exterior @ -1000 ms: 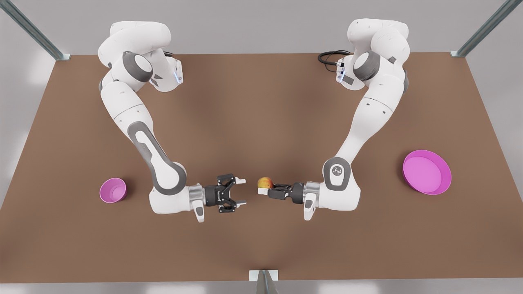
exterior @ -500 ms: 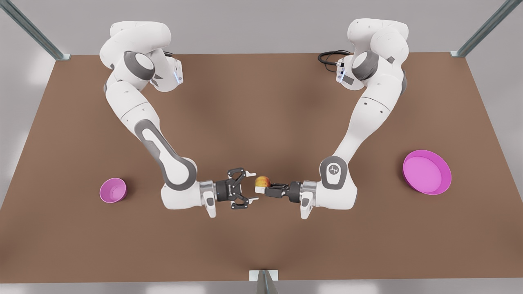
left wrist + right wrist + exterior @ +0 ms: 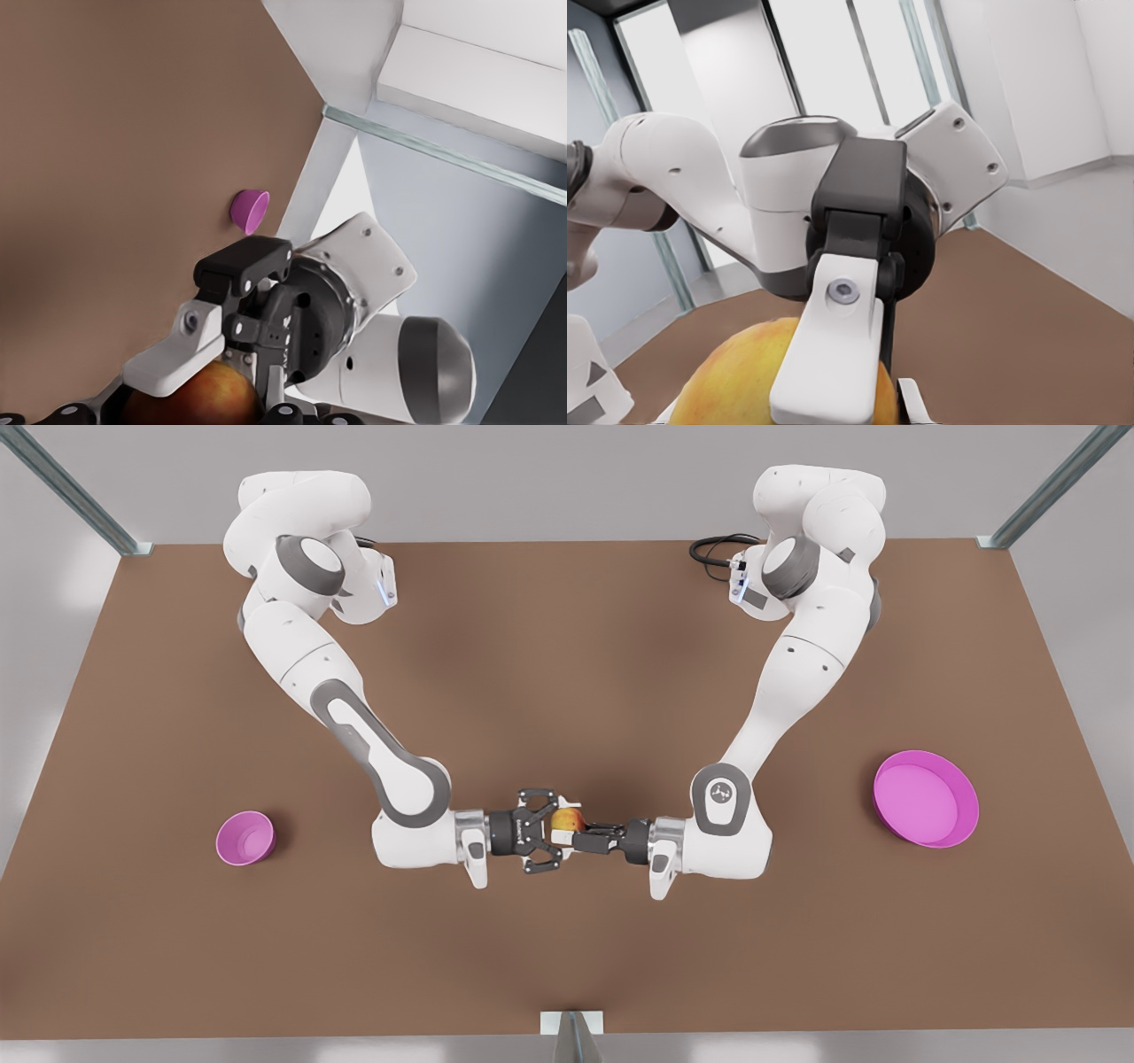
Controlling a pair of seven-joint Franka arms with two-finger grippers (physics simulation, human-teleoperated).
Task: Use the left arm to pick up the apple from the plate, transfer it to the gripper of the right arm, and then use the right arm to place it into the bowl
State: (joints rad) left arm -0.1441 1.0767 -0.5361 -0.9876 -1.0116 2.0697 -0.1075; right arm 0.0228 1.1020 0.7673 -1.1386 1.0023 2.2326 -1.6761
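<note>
No readable text, labels, brands or numbers anywhere.

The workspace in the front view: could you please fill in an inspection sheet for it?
Surface: brown table, bare apart from the job's things.
Job's things: apple held above the table's middle; bowl at the front view's left, empty; plate at the front view's right, empty.
Clutter: nothing seen.
Grippers: left claw, reaching in from the front view's right, is shut on the apple; right claw faces it, open, fingers either side of the apple.
Cables: black cable looped by the left arm's base.
Surroundings: metal frame posts at the table's corners, grey walls.
</note>
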